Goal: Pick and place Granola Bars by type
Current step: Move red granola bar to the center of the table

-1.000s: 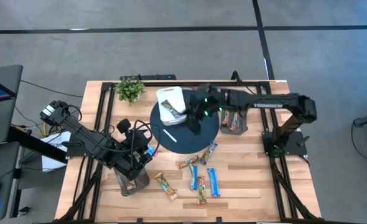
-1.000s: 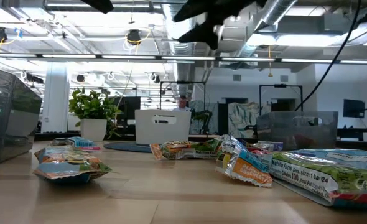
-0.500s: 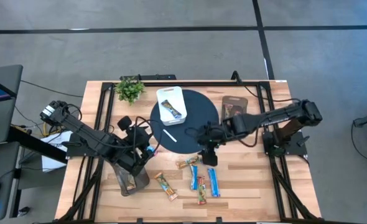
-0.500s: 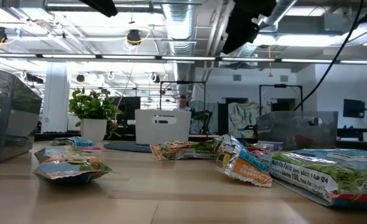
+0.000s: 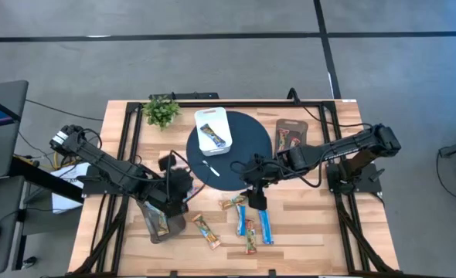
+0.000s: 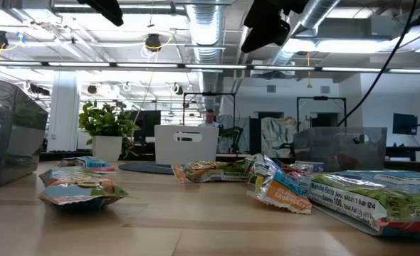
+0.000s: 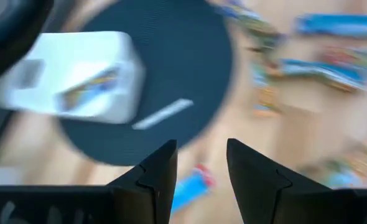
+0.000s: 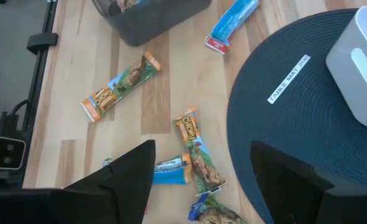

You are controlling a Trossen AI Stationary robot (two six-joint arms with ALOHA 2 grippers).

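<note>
Wooden table [image 5: 305, 232] carries a round dark mat [image 5: 239, 154] with a white tray [image 5: 212, 131] and a white stick [image 8: 289, 79] reading "TABLE MAT", while loose Granola Bars [image 5: 251, 220] lie near the front edge, one printed "CHEWY". Right gripper [image 5: 253, 194] hangs over these bars with fingers apart and empty. Left gripper [image 5: 178, 185] is above a grey bin [image 5: 162, 224], also parted, though its wrist view is blurred.

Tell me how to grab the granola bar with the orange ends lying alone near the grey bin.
Grip the orange-ended bar across its narrow middle, coming straight down from above. It lies flat on the wood, clear of other bars, so its long edges are free for the fingers.
</note>
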